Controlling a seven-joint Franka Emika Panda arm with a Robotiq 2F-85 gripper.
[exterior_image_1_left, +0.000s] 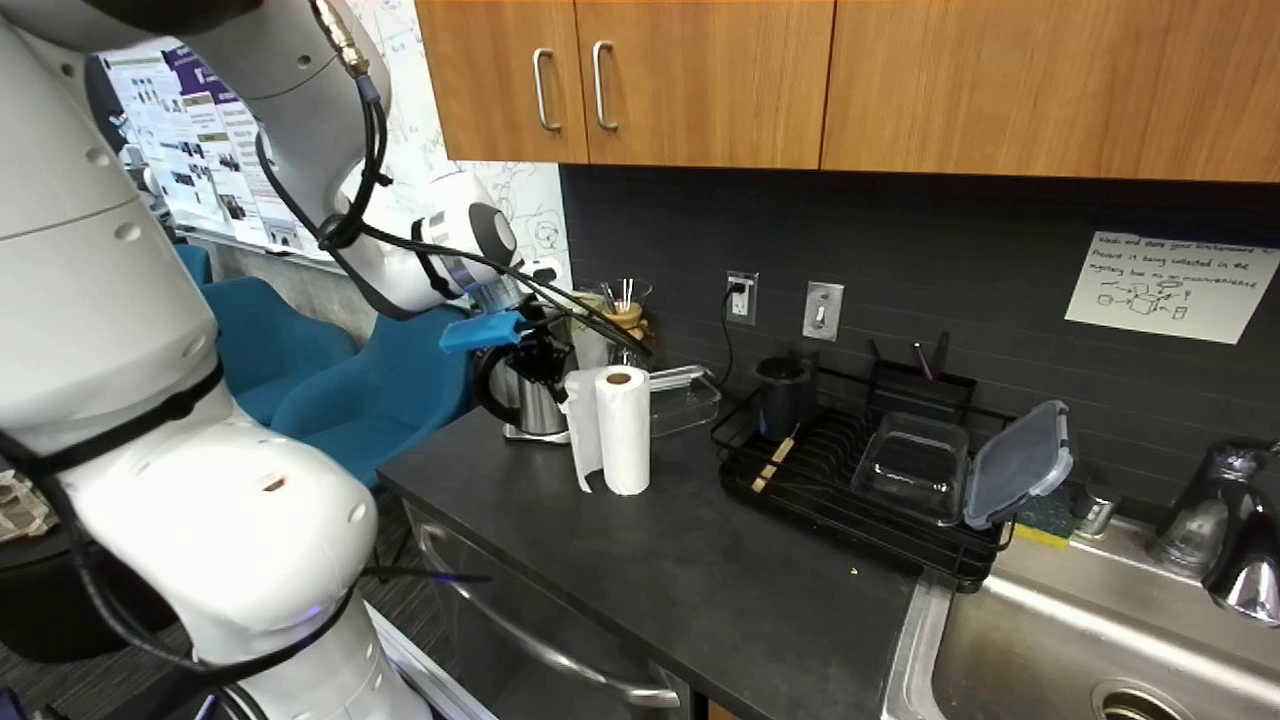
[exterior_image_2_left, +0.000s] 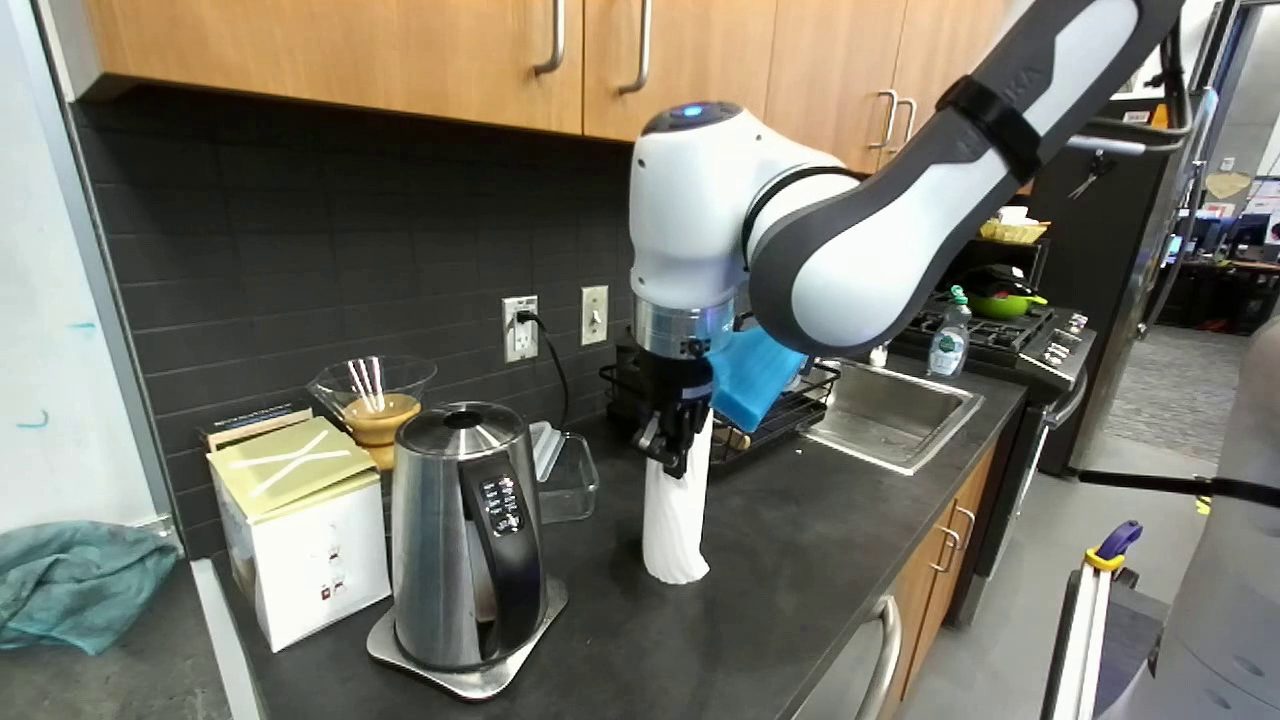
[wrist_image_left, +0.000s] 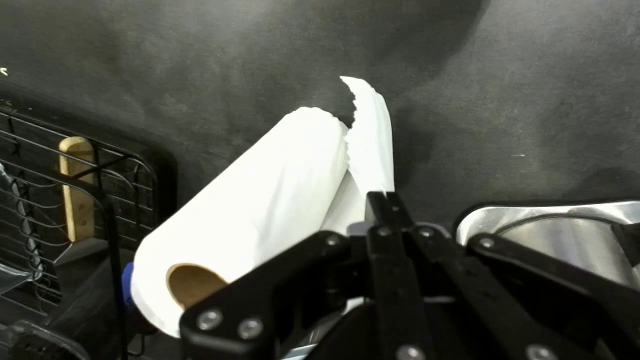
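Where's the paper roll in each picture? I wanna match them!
In an exterior view: roll just below the middle.
In an exterior view: roll below the middle, slightly right.
Wrist view: roll slanting, mostly left of the middle.
Shared landmark: the rack, in all three views.

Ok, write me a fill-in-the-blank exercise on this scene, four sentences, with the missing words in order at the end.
1. The gripper is shut on the loose sheet of the paper towel roll, whose colour is ____.
2. Along the counter, the dish rack stands ____ the paper towel roll and the sink.
3. The steel kettle has a handle coloured ____.
4. Beside the outlet with the cord plugged in is a light ____.

Missing words: white; between; black; switch.
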